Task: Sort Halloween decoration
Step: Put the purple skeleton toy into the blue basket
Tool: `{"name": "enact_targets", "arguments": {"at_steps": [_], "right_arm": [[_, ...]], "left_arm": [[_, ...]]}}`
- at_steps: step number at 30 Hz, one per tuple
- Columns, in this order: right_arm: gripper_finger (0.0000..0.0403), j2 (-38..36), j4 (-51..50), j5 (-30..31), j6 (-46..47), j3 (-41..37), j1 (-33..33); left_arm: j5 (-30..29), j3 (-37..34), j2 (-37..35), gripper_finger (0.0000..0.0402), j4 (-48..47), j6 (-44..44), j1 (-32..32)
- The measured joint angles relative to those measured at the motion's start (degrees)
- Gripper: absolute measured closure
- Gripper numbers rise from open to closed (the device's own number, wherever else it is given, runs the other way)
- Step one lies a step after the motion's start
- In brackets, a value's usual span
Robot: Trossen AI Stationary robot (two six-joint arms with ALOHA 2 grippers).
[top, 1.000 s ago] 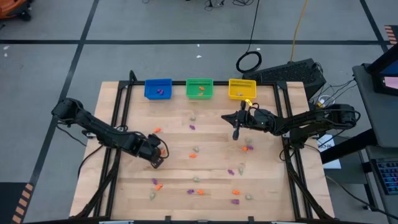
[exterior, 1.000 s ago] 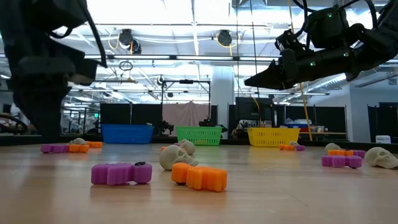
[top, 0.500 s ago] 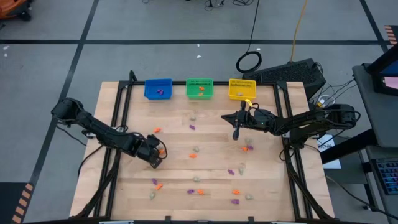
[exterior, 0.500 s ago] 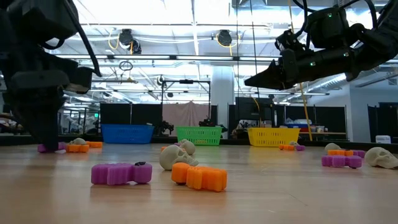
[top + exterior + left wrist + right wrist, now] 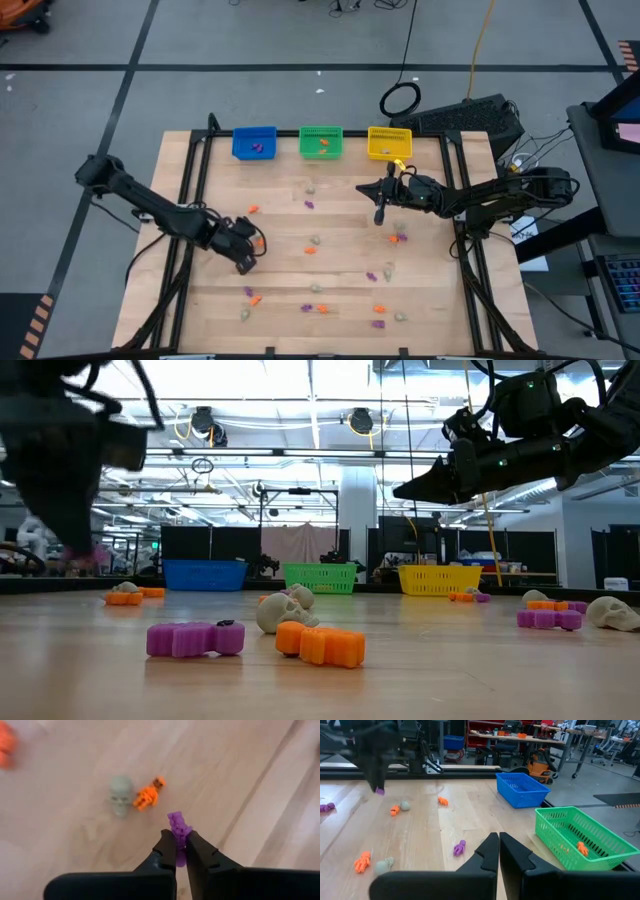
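Small purple, orange and pale skull trinkets lie scattered over the wooden table (image 5: 200,300). My left gripper (image 5: 244,264) hangs over the table's left middle, shut on a purple trinket (image 5: 178,822) that also shows in the low view (image 5: 86,557). Below it on the wood lie a pale skull (image 5: 120,800) and an orange trinket (image 5: 148,796). My right gripper (image 5: 380,216) hangs shut and empty over the right middle of the table. Its fingers (image 5: 490,851) point leftward across the table. My left gripper pinches the purple trinket between its two fingers, which lie on either side of its near end (image 5: 180,840). The fingers come from above, pointing down. The trinket's other end (image 5: 176,816) sticks out past the fingertips. The trinket is lifted clear of the table.
A blue bin (image 5: 254,142), a green bin (image 5: 321,141) and a yellow bin (image 5: 389,142) stand in a row at the far edge, each holding a few trinkets. More trinkets lie across the near half, such as a purple one (image 5: 195,638) and an orange one (image 5: 322,644).
My left gripper has shut on a purple trinket that lay on the table beside the pale skull and the orange trinket. It has then risen with it, and the trinket now hangs clear of the wood. The skull and the orange trinket have stayed in place.
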Motion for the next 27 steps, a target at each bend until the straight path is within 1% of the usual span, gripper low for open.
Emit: {"name": "enact_targets", "arguments": {"at_steps": [4, 7, 12, 16, 19, 21, 24, 27], "right_arm": [[0.0403, 0.0, 0.07, 0.0, 0.02, 0.0, 0.02], [0.0403, 0.0, 0.1, 0.0, 0.08, 0.0, 0.02], [0.0403, 0.0, 0.21, -0.02, 0.24, 0.0, 0.01], [0.0403, -0.01, 0.22, -0.02, 0.26, 0.0, 0.01], [0.0403, 0.0, 0.2, -0.02, 0.26, 0.0, 0.0], [0.0403, 0.0, 0.22, -0.02, 0.26, 0.0, 0.0], [0.0403, -0.01, 0.2, -0.02, 0.26, 0.0, 0.01], [0.0403, 0.0, 0.2, -0.02, 0.35, 0.0, 0.02]], "left_arm": [[-2.94, 2.94, -3.36, 0.039, -4.83, 4.08, 5.99], [-3.2, 4.23, -4.03, 0.039, -6.0, 11.87, 13.47], [-1.75, 6.61, -3.55, 0.039, -5.47, 28.52, 30.53], [1.13, 9.59, -2.21, 0.039, -3.32, 41.53, 45.31], [3.62, 12.07, 0.58, 0.0391, -2.07, 49.2, 55.56], [4.93, 13.79, 3.41, 0.0391, -0.75, 53.21, 61.21], [6.11, 16.14, 8.95, 0.0392, 1.39, 58.05, 67.63], [7.45, 18.4, 14.93, 0.0394, 4.33, 61.06, 72.14]]}}
